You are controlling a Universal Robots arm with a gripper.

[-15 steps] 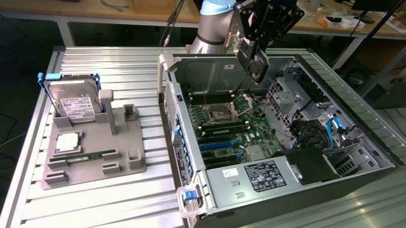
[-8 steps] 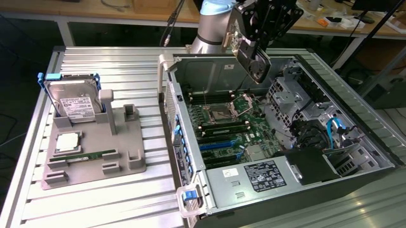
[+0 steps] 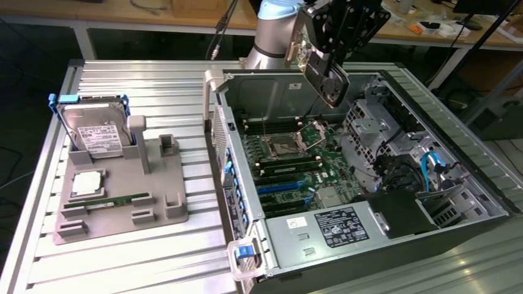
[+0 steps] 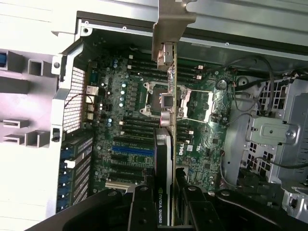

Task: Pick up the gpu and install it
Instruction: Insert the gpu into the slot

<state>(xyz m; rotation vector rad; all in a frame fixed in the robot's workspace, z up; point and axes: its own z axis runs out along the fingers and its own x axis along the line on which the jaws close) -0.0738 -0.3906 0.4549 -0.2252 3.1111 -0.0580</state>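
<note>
Wrist view: the gpu (image 4: 164, 144) stands edge-on between the jaws, which are clenched on its black cooler end, one against each face. Its silver bracket (image 4: 171, 29) is at the far end of the card from them. Behind it lies the motherboard (image 4: 125, 110), with the processor socket (image 4: 166, 101) in line with the card. In the exterior view the gpu (image 3: 320, 70) hangs tilted in the air over the open computer case (image 3: 245, 86), above the board's rear part and apart from it. On the counter (image 3: 147, 73), at the exterior view's left, a grey holder (image 3: 163, 202) carries a hard drive (image 3: 98, 131).
</note>
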